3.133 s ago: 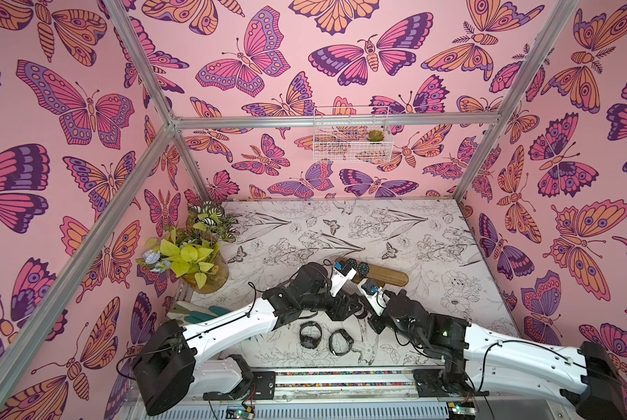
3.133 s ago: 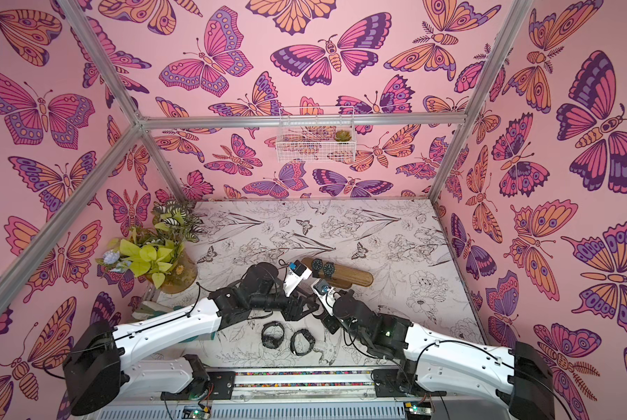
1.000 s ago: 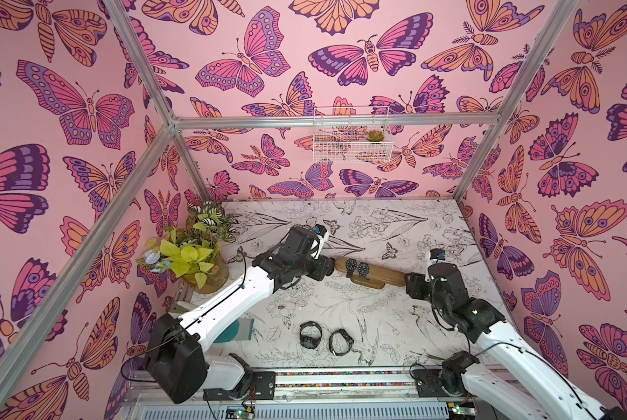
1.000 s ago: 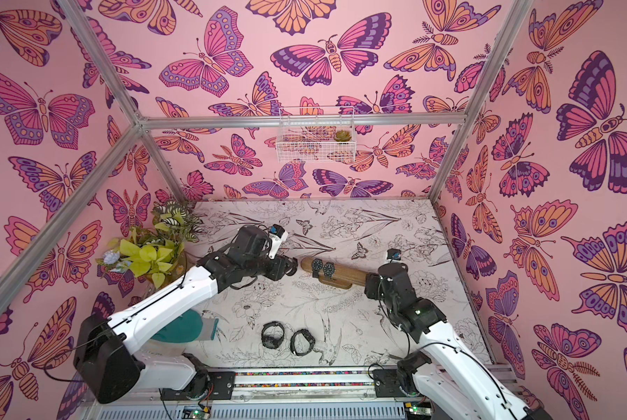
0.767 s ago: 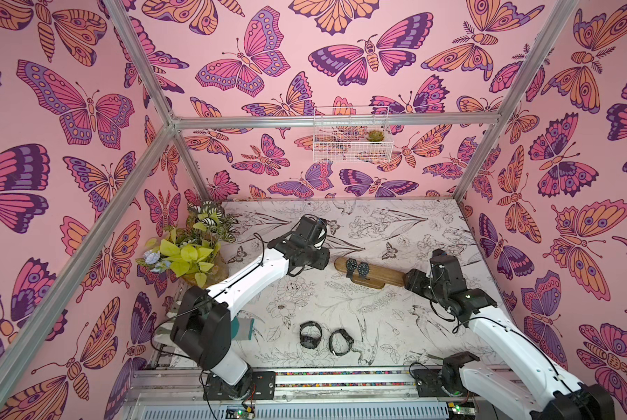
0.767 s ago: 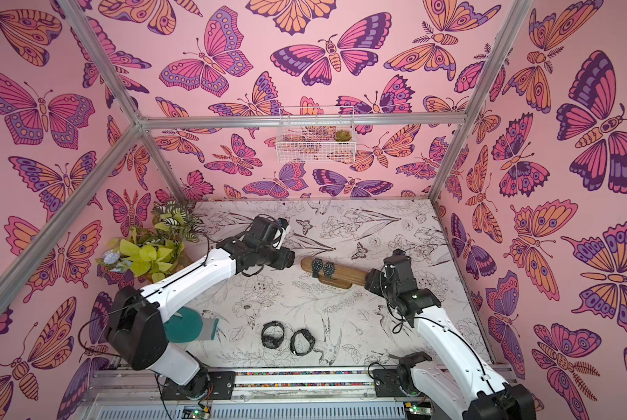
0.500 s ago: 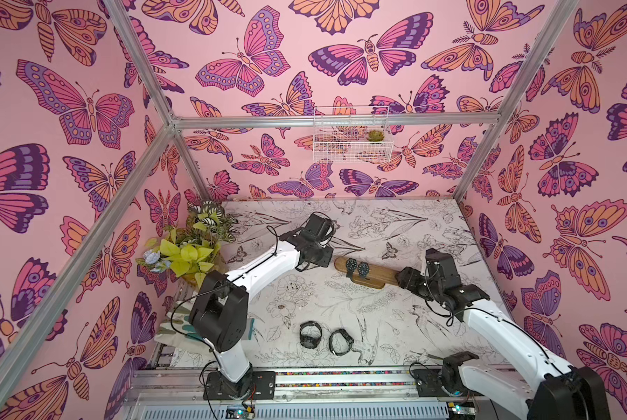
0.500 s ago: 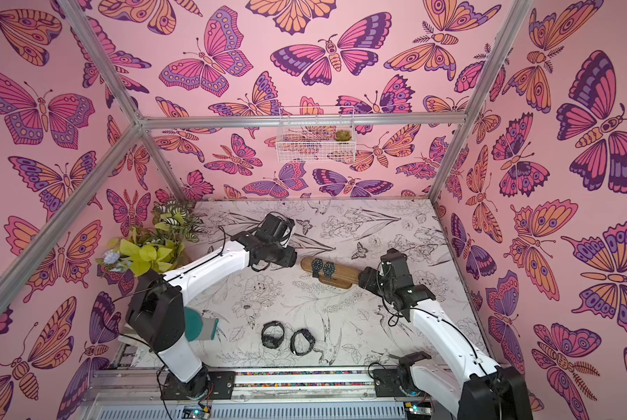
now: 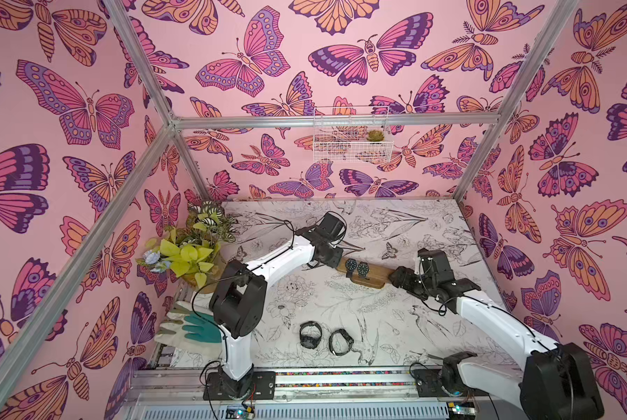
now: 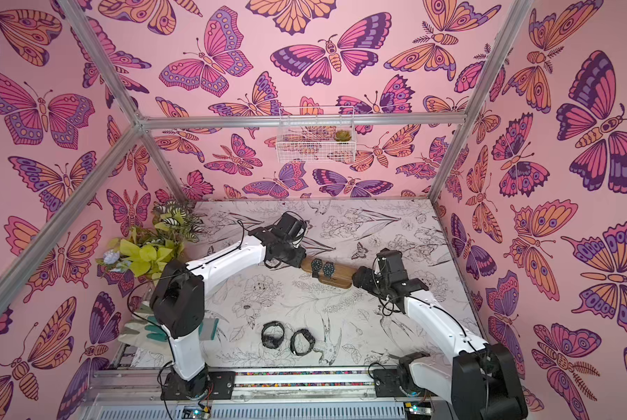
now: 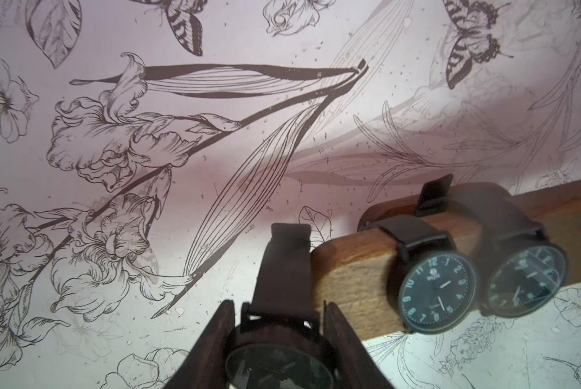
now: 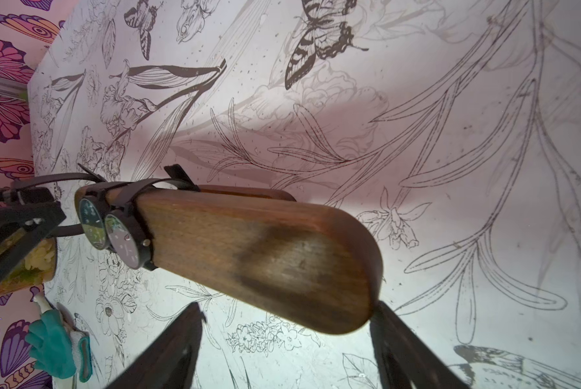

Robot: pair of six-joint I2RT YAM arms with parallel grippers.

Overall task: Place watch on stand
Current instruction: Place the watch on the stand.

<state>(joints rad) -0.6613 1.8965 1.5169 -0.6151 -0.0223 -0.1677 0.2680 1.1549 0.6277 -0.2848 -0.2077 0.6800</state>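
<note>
Left pincer (image 11: 279, 323): clenched on the held watch (image 11: 279, 367), with a dark finger (image 11: 215, 340) on each side of its case. A second ago this arm stood high and clear; it has since come down to one end of the stand (image 9: 377, 278).
Right pincer (image 12: 287, 304): released, with its fingers (image 12: 181, 340) spread wide and the stand's other rounded end between them. It has dropped onto that end over the last few seconds.
Potted plant (image 9: 184, 254): one, out past the left pincer's outer side, with yellow-green and striped leaves.
Wire basket (image 9: 341, 151): one, white, on the back wall far beyond both pincers. It holds one small green succulent (image 9: 375, 135).
Glove (image 9: 195, 329): teal fingers and a pale cuff, well behind the left pincer by that arm's base. Whether a second glove lies beneath it cannot be told.
Stand: one wooden bar, stretched between the two pincers.
Mounted watches (image 11: 437, 293): two, dark-faced, side by side on the bar just ahead of the left pincer's tips. They were in the same place a second ago.
Loose watches (image 9: 310, 334): two, buckled into loops on the table (image 9: 395, 327), well back from both pincers and unmoved over three seconds.
Held watch: its strap reaches just beside the stand's end and is not yet around the bar. Whether it touches the wood cannot be told.
Watch tally: five.
</note>
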